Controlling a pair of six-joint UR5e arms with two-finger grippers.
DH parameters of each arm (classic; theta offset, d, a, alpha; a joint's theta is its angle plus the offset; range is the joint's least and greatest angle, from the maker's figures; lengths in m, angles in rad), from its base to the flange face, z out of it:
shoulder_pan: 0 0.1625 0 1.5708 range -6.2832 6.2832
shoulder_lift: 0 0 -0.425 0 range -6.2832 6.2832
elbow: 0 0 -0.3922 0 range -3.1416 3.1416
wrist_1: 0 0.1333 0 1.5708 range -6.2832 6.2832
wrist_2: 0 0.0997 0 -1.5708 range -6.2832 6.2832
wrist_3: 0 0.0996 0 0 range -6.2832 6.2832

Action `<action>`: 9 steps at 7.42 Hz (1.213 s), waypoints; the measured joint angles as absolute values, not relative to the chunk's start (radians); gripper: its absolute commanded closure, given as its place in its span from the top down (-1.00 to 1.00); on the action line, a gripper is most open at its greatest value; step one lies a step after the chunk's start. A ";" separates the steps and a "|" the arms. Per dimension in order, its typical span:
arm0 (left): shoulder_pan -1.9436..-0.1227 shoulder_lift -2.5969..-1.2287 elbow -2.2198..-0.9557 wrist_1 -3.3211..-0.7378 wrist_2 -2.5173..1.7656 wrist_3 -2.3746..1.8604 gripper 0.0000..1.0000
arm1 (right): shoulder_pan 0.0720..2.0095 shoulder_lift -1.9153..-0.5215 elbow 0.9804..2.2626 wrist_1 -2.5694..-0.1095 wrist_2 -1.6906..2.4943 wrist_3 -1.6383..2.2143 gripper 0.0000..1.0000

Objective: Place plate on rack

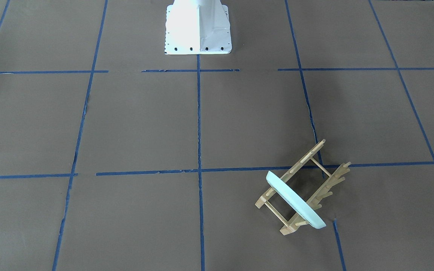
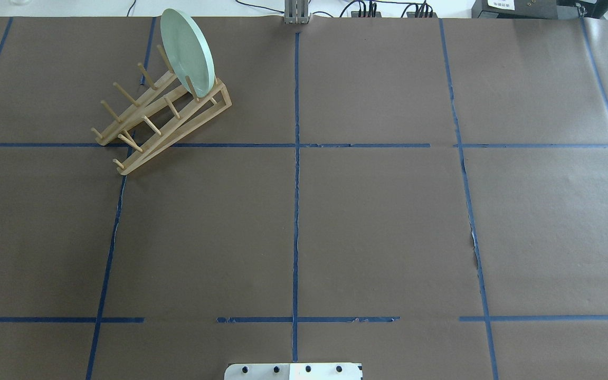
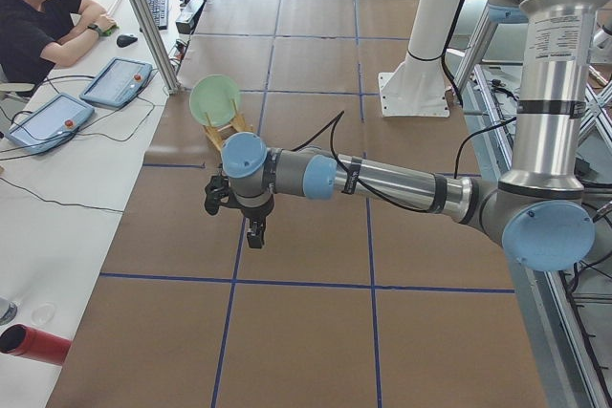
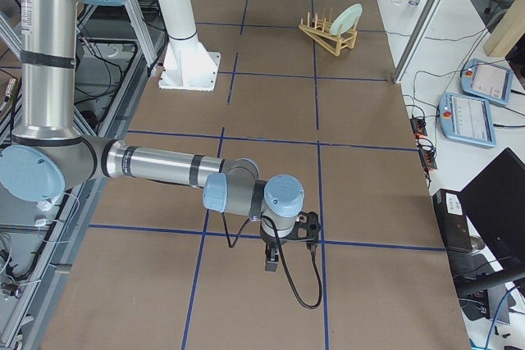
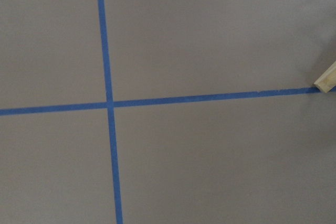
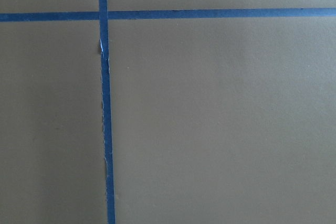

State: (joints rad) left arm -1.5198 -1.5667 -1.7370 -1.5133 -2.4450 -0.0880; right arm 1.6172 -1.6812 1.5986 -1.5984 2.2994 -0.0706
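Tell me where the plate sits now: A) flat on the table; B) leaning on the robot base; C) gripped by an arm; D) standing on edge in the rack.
D: the plate stands on edge between pegs at one end of the rack.

The left arm (image 3: pixel 402 183): upper link upright, forearm level, stretched out from the elbow. The left wrist (image 3: pixel 245 156) is bent downward and the left gripper (image 3: pixel 254 232) hangs pointing straight down. Its jaws are open. The right arm (image 4: pixel 156 163): same pose, forearm level, right wrist (image 4: pixel 283 196) turned down, right gripper (image 4: pixel 271 261) pointing down. Its jaws are open.
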 measured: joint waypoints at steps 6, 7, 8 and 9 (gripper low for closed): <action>-1.626 -1.548 -1.679 -1.508 -2.325 0.099 1.00 | 1.618 -1.681 1.599 -1.598 2.299 -0.071 1.00; -1.631 -1.546 -1.678 -1.511 -2.320 0.107 1.00 | 1.618 -1.681 1.599 -1.598 2.299 -0.071 1.00; -1.632 -1.546 -1.677 -1.515 -2.322 0.110 1.00 | 1.618 -1.681 1.599 -1.598 2.299 -0.071 1.00; -1.632 -1.546 -1.677 -1.517 -2.326 0.111 1.00 | 1.618 -1.681 1.598 -1.598 2.299 -0.071 1.00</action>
State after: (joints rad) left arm -1.6318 -1.5458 -1.6769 -1.5172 -2.3259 0.1115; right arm 1.6176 -1.6813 1.5985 -1.5984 2.2994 -0.0706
